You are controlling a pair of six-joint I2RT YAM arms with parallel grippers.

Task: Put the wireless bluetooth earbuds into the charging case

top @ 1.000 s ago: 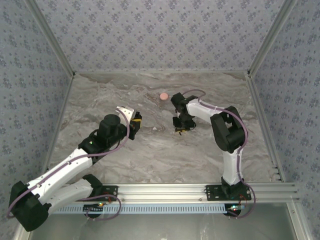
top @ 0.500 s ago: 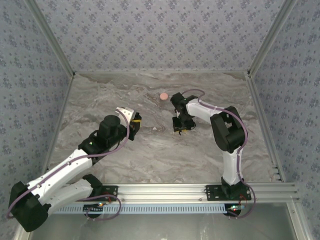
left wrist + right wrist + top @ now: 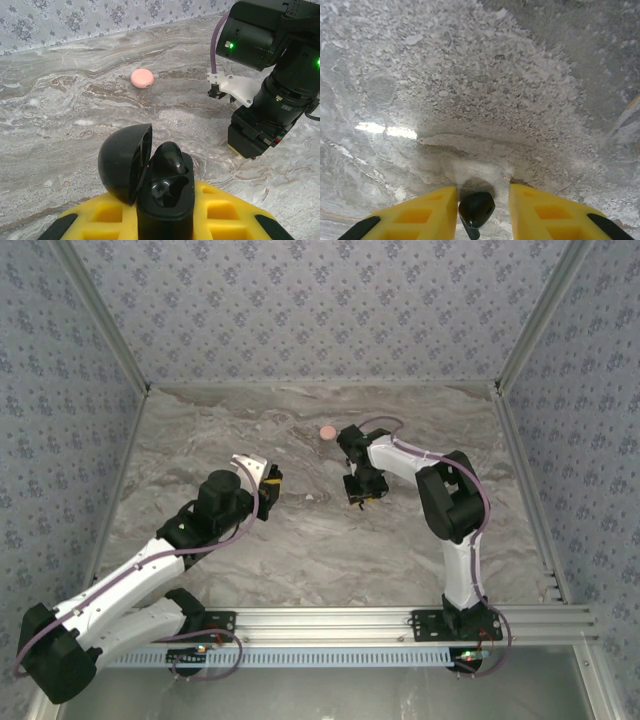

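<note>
Between parted right pincer fingers, wrist view, black earbud.

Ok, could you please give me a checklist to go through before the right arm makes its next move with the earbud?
1. Charging case held by the left end effector: ok, clamped between its yellow fingers.
2. Lid open: ok, swung to the side.
3. First earbud seated in the case: ok.
4. Empty well free for the other one: ok.
5. Second earbud between the fingers of the right end effector: ok, low over the table.
6. Firm grip on the second earbud: cannot tell; a gap shows on one side of it.
</note>
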